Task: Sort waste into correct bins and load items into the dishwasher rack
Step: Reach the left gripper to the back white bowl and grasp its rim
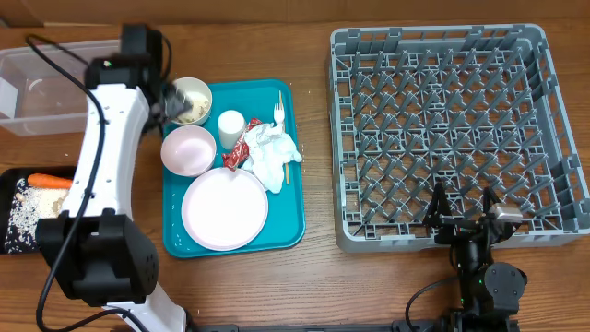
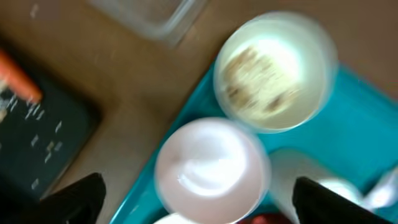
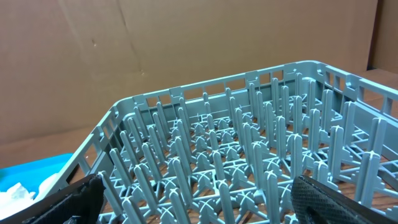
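**Left claw (image 2: 198,183) spread above the scrap bowl (image 2: 273,71); right claw (image 3: 199,186) spread and empty at the rack (image 1: 452,120).**
Step judged: emptying the scrap bowl into the black tray (image 2: 56,124), which holds the carrot (image 1: 48,181) and rice (image 1: 26,210). Next move: pinch its rim. Left wrist view shows the beige residue; overhead shows the napkin (image 1: 275,152) and wrapper (image 1: 237,149).

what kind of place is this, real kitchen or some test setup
Probably a lab test bench, not a real kitchen: a large grey plastic dishwasher rack and a flat teal serving tray holding a round pale-pink plate on a wooden table, brown cardboard behind.
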### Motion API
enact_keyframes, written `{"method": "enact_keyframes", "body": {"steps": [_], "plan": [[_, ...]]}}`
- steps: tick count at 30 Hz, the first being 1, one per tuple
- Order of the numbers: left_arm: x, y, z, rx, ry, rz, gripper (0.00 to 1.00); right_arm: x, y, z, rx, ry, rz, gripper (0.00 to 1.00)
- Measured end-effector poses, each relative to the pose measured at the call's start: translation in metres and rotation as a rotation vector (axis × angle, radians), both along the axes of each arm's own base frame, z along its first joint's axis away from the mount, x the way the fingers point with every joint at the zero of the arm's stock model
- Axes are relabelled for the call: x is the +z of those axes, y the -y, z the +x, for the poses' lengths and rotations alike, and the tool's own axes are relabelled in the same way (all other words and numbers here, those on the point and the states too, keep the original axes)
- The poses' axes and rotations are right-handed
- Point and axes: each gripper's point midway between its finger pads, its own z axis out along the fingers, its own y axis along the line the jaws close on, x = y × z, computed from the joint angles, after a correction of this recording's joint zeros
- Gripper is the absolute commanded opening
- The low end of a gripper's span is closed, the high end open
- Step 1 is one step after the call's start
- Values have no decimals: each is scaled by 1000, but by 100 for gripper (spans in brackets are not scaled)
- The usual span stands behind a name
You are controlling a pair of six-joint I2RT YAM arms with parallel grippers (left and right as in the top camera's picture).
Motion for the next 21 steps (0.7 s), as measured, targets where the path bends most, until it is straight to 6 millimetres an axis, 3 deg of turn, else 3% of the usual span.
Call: {"method": "enact_keyframes", "body": {"steps": [4,9,15,21], "plan": [[17,15,30,-148,111,-29,100,0,0,0,0,0,0,100],[14,28,44,-235,145,-68,100,0,0,0,0,0,0,100],[-29,43,68,-273,113,-93,100,0,0,0,0,0,0,100],[-72,78,90,-381,91,-74,100,0,0,0,0,0,0,100]]}}
